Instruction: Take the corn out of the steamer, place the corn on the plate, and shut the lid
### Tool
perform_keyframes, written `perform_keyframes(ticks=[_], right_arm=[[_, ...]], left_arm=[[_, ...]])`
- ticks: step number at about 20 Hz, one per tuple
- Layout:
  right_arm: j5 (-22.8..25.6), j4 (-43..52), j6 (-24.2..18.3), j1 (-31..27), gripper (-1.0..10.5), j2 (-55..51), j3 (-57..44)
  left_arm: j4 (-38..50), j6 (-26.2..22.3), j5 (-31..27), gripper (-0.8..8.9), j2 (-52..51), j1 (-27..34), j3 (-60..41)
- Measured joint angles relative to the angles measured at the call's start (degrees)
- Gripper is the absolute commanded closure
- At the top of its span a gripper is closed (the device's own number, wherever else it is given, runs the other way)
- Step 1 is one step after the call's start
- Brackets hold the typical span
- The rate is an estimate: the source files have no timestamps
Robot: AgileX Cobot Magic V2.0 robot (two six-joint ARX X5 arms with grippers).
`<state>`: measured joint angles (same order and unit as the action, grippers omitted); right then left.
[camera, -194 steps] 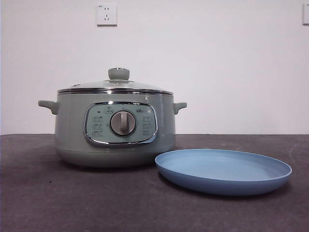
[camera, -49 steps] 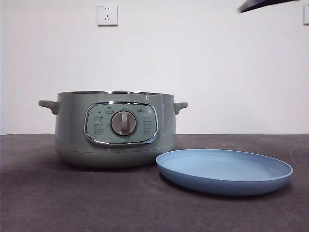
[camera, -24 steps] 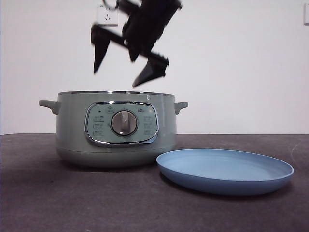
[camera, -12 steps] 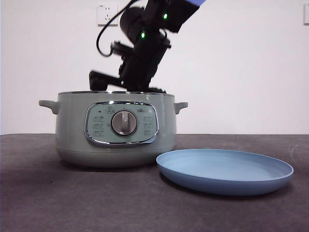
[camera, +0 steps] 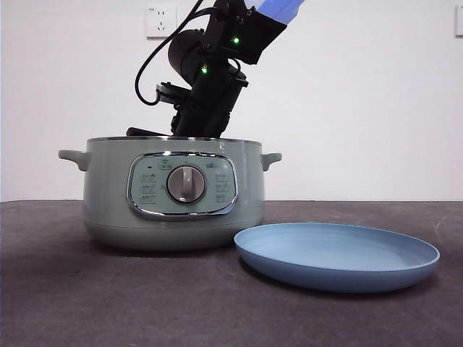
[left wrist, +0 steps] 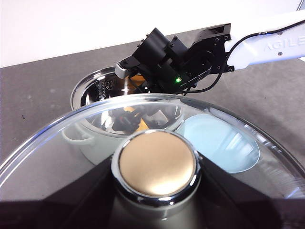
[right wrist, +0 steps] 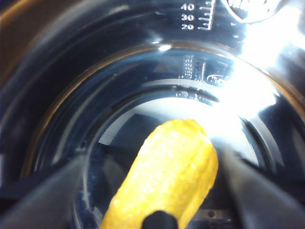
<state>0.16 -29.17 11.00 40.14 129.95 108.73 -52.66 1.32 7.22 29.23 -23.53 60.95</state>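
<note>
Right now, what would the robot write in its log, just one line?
left end effector: holding lid aloft | right end effector: inside steamer, around corn | plate: empty

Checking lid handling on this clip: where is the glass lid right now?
The glass lid is off the steamer, held by its knob in the left gripper above the table, out of the front view.

Steamer sits on the counter, left of the plate, which lies just beside it and nearer the front. Corn lies inside the steamer, between the right gripper's jaws. That gripper reaches down into the steamer from above. Lid is off the steamer, held up and apart in the left gripper.
</note>
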Motion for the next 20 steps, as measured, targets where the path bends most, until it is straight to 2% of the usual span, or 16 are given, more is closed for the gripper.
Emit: perform_keyframes(ticks=[1,2,8,12,16,19,20], right_arm=[[0.0,0.0,0.0,0.0,9.0,0.1,0.0],[-0.1,-0.2,0.0,0.1,9.6,0.1,0.0],[-0.1,0.1,-0.1,0.3,9.6,-1.1,-0.3],[0.1,-1.7,-2.1,0.3,9.6,-13.5,-0.4],[5.5,-11.5,-6.5,0.3,9.6,-27.4,-0.4],[9.9,-19.4,-9.6,-0.4,9.6,-34.4,-0.4],[10.1,-21.5,-10.2,-0.9,9.6,-36.4,-0.4]], left_arm=[[-0.1,0.0,0.0,8.22,0.0,0.0,0.0],[-0.1,0.0,0.0,8.22,0.0,0.0,0.0],[-0.2,0.0,0.0,8.22,0.0,0.0,0.0],[-0.2,0.0,0.0,8.22,0.0,0.0,0.0],[0.4,-0.1,0.0,8.22,0.0,0.0,0.0],[1.6,-0.1,0.0,8.22,0.0,0.0,0.0],[1.7,-0.1,0.0,8.22,0.0,0.0,0.0]])
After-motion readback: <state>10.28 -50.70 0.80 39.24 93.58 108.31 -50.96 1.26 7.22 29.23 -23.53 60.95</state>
